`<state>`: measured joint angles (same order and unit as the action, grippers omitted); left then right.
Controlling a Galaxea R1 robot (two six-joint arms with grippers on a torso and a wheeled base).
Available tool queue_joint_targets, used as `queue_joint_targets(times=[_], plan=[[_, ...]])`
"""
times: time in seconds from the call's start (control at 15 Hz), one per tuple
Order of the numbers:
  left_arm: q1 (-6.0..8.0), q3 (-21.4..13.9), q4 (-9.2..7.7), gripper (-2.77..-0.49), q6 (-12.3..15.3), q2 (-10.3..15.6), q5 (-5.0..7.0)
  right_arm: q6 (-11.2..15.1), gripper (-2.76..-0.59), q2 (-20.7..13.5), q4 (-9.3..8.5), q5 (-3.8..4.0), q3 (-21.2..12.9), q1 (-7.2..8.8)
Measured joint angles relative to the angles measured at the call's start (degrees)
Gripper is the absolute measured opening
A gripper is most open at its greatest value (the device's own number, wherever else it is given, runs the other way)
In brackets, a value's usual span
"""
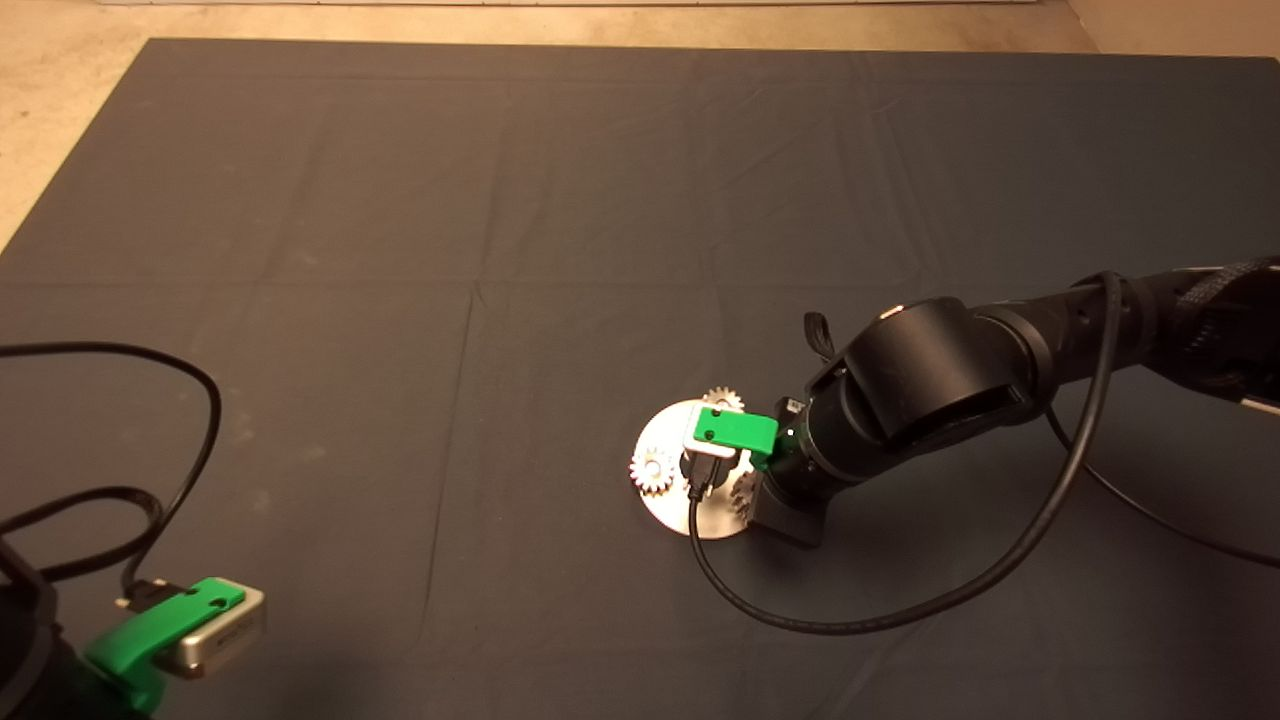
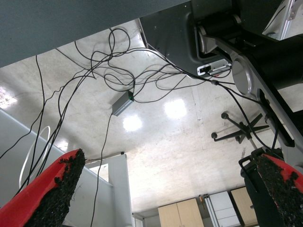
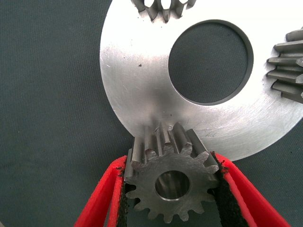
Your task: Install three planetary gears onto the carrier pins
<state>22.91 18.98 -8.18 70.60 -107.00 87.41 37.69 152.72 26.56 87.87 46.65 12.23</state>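
My right gripper [image 3: 170, 161] is shut on a small silvery planetary gear [image 3: 170, 189], its red fingers [image 3: 102, 198] pressing the teeth on both sides. The gear sits at the rim of the shiny round disc [image 3: 137, 94] with the large central hole. Bright metal shows inside its bore; whether that is a pin I cannot tell. Two more gears [image 1: 652, 470] [image 1: 722, 400] sit on the disc [image 1: 700, 520], and they cover the carrier pins. In the head view the right gripper [image 1: 745, 485] reaches in from the right over the disc. My left gripper [image 1: 200, 620] is parked at the lower left, open and holding nothing.
A black cable [image 1: 850, 620] loops from the right wrist across the mat in front of the disc. More cables [image 1: 150, 400] lie at the left edge. The left wrist view shows floor, tangled wires [image 2: 109, 71] and a chair base [image 2: 241, 127].
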Motion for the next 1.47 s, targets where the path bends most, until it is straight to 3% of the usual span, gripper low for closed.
queue_joint_targets(times=[1.47], plan=[[0.0, 0.0, -0.33, -0.64, -0.01, 1.01, 0.0, 0.01, -2.31, 0.28, 0.69, 0.22, -0.21, -0.33]])
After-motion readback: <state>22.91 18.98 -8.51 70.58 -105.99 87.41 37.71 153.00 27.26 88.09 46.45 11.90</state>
